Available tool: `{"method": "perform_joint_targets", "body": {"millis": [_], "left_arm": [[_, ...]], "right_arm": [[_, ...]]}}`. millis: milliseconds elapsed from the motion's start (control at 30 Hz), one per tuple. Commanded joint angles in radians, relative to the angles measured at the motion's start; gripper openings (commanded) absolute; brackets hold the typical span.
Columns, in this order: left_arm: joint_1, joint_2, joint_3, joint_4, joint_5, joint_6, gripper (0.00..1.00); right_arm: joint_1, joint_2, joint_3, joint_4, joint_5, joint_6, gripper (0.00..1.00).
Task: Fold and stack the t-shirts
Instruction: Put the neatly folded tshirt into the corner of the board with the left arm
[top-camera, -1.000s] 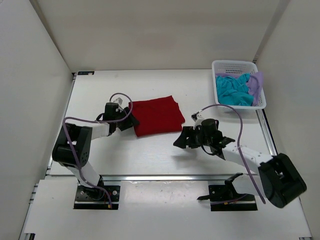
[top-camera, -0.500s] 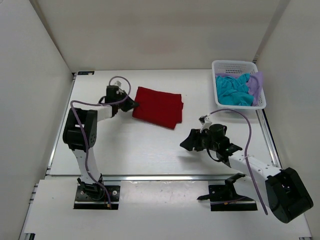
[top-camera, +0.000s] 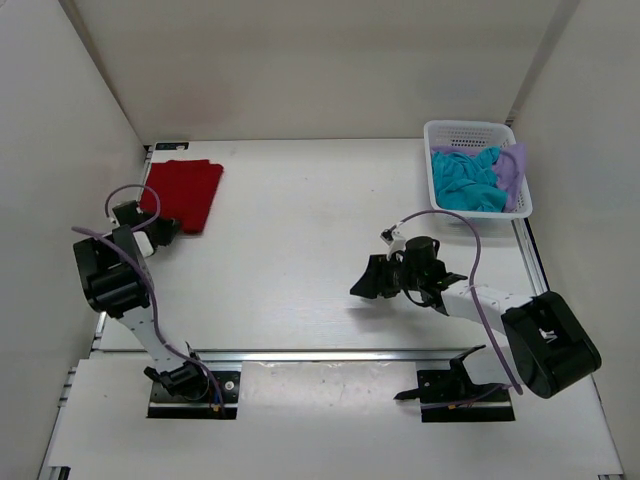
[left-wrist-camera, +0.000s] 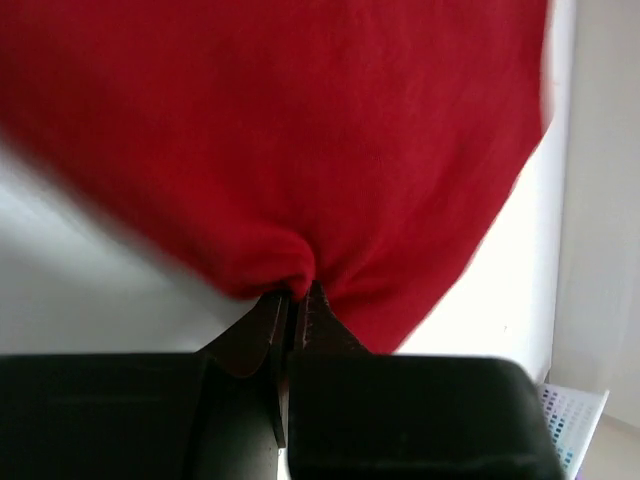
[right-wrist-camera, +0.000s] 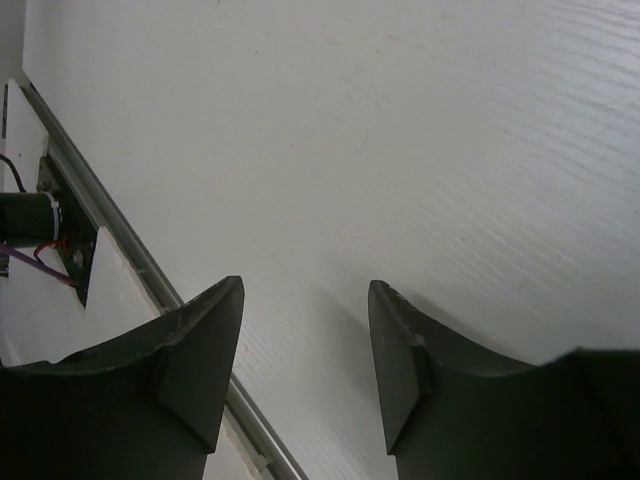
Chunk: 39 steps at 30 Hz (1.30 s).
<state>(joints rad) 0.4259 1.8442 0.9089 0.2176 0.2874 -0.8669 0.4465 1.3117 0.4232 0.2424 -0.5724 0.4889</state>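
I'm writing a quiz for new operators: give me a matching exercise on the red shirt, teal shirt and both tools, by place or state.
1 red shirt
2 teal shirt
3 left tool
4 right tool

a open over the table
b in the white basket
c shut on cloth
d far-left table corner

Pairs: 1-d, 2-b, 3-c, 4-a

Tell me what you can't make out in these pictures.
Red shirt: left wrist view, blurred, cut off by the frame's edges.
Teal shirt and lavender shirt: top view, bunched in the basket; lower parts hidden by each other.
Left hand: top view, too small to show its grip.
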Motion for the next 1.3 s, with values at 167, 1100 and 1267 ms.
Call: {"method": "perform_joint_targets", "body": {"millis": [167, 1100, 1267], "left_arm": [[-0.021, 0.212, 0.177, 0.137, -0.004, -0.193, 0.0], [-0.223, -0.207, -0.018, -0.004, -0.134, -0.069, 0.11], [-0.659, -0.356, 0.079, -0.217, -0.379, 0.187, 0.0]], "right_arm": [[0.014, -0.005, 0.011, 0.032, -0.047, -0.007, 0.51], [-0.052, -0.034, 0.279, -0.17, 0.245, 0.024, 0.0], [-0.155, -0.074, 0.428, -0.241, 0.452, -0.019, 0.0]]}}
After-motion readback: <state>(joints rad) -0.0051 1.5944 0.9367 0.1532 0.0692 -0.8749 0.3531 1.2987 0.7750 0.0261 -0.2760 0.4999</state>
